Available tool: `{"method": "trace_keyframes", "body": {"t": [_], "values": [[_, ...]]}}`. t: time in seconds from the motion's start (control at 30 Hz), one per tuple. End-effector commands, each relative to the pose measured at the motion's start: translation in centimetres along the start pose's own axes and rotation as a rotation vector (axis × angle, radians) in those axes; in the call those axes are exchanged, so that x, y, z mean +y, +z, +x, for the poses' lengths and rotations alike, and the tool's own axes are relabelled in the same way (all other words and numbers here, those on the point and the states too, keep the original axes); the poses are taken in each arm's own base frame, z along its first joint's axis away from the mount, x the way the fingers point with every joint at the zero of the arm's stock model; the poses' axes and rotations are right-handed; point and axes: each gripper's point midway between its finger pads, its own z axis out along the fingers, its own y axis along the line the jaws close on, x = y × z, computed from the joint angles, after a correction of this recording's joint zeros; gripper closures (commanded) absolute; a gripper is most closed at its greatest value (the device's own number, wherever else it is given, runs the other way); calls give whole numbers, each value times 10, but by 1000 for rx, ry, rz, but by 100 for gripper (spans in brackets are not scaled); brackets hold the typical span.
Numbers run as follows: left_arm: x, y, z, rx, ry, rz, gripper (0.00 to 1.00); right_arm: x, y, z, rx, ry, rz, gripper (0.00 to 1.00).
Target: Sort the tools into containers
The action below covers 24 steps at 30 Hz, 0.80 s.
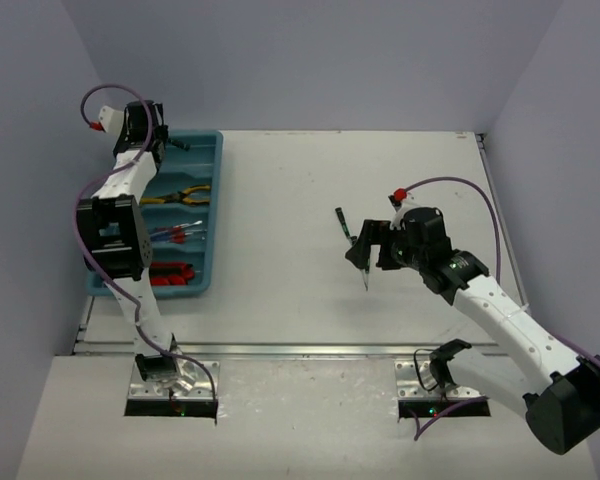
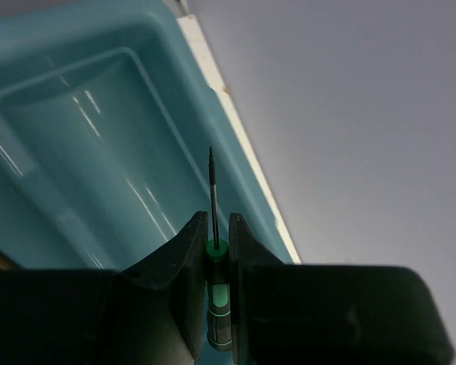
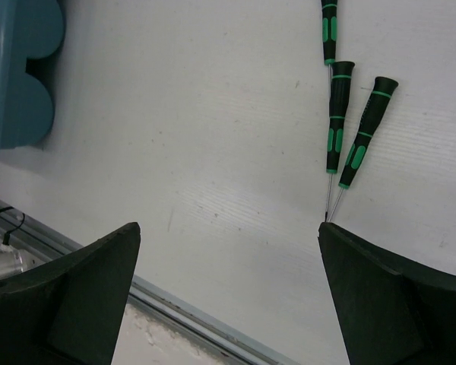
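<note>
Tools of three kinds already lie in the teal tray (image 1: 198,150) at the surface's 9 o'clock side: yellow-handled pliers (image 1: 177,197), blue-handled screwdrivers (image 1: 177,235) and red-handled tools (image 1: 170,272), each kind in its own compartment. The left jaws are clamped on a green-and-black screwdriver (image 2: 217,293). Its tip points out over the compartment at the tray's 12 o'clock end, and the part of that compartment in view looks bare. The step in hand, I judge, is dropping it there, so those jaws need only lower and let go.

Three loose green-and-black screwdrivers (image 3: 338,114) lie close together on the white surface (image 1: 280,180), slightly toward 3 o'clock of its centre. The right jaws hang wide apart above them, holding nothing. They should shift toward 1 o'clock in the wrist view, straddle one handle and avoid its neighbour.
</note>
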Motion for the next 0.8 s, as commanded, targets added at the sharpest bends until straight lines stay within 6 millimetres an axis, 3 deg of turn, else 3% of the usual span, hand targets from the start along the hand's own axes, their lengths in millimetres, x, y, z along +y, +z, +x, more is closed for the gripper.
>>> {"method": "trace_keyframes", "body": {"t": [0.0, 0.07, 0.1, 0.13, 0.2, 0.23, 0.27, 0.33, 0.47, 0.53, 0.6, 0.7, 0.73, 0.77], "values": [[14, 42, -2, 11, -37, -27, 100, -5, 3, 0, -7, -30, 18, 1], [12, 51, 2, 17, -47, -7, 96, -6, 4, 1, -1, -46, 14, 1], [5, 52, -1, 14, -51, 12, 84, -6, 4, 2, 1, -53, 13, 1], [7, 55, 4, 24, -47, 8, 83, -5, 4, 1, -1, -55, 11, 1], [4, 56, 6, 38, -61, 15, 50, -7, 5, 2, 1, -70, 13, 1], [3, 53, 5, 36, -63, 15, 43, -7, 6, 2, 5, -71, 15, 1], [3, 53, 5, 36, -63, 15, 43, -7, 6, 2, 4, -71, 14, 1], [-7, 43, 0, 41, -70, 52, 28, -8, 11, 3, 13, -69, 17, 1], [-32, 14, -16, 57, -80, 130, 18, -18, 26, 13, 72, -38, 66, 1], [-46, -14, -26, 77, -102, 186, 14, -31, 37, 21, 136, 0, 151, 1], [-71, -64, -49, 84, -135, 295, 9, -43, 47, 25, 184, 21, 231, 1], [-86, -139, -47, 177, -142, 489, 1, -61, 60, 22, 219, 42, 354, 3], [-81, -156, -46, 185, -139, 506, 0, -66, 63, 24, 226, 38, 380, 7], [-78, -186, -34, 229, -118, 575, 0, -70, 69, 17, 219, 24, 405, 17]]}}
